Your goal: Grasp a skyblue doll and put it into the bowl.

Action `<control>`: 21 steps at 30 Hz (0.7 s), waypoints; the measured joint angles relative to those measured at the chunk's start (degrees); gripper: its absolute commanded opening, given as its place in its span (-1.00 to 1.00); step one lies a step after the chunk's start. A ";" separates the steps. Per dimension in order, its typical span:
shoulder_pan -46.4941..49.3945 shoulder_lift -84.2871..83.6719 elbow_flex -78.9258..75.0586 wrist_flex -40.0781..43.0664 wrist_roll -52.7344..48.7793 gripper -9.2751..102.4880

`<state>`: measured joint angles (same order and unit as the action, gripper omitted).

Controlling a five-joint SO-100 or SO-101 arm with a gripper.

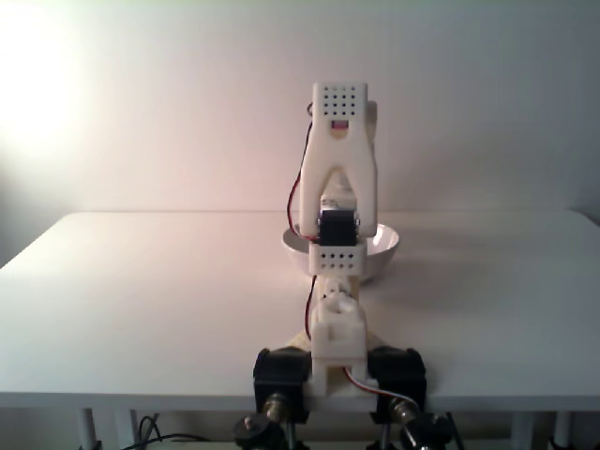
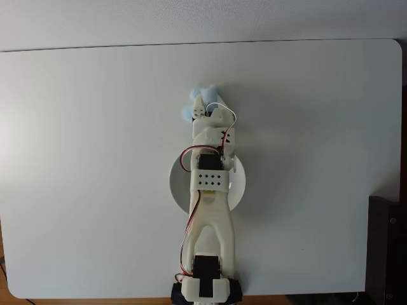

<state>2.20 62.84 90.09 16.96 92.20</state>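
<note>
End effector [image 2: 200, 105] reaching past the far rim of the bowl [image 2: 176, 184] in a fixed view from above, tip sitting right on the skyblue doll [image 2: 193, 95], which is just beyond the bowl, whether on the tabletop [image 2: 76, 159] or off it unclear, and peeks out as pale blue fluff on either side of the tip. Cannot tell whether the fingers are clamped on the doll: too small and too overlapped by the wrist. Arm [image 2: 210, 210] stretched straight over the bowl, covering its middle. Likely step, judged from this alone: lifting the doll. Risks from here: a shallow pinch on soft fluff letting the doll slip free during the lift; a drop short of the rim when pulling back; the arm's underside nudging the bowl on the retreat. In a fixed view from the front, arm [image 1: 336, 187] standing directly before the bowl [image 1: 384, 246], hiding its centre and everything behind it. Bright glare at upper left washing out that corner; picture soft overall.
</note>
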 measured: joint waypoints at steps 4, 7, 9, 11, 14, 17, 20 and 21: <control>0.62 1.49 -2.64 -0.18 0.09 -0.84; 0.70 4.13 -4.57 -0.18 -0.09 -0.84; 0.62 5.71 -4.83 -0.18 0.09 -0.84; 0.62 7.82 -5.10 -0.18 -0.09 -0.84; 0.62 10.99 -5.10 -0.18 -0.09 -0.84; 0.62 13.01 -5.10 -0.18 -0.09 -0.84; 0.62 14.41 -5.10 -0.18 -0.09 -0.84; 0.62 14.68 -5.10 -0.09 -0.09 -0.84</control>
<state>2.81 77.52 84.99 16.88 92.11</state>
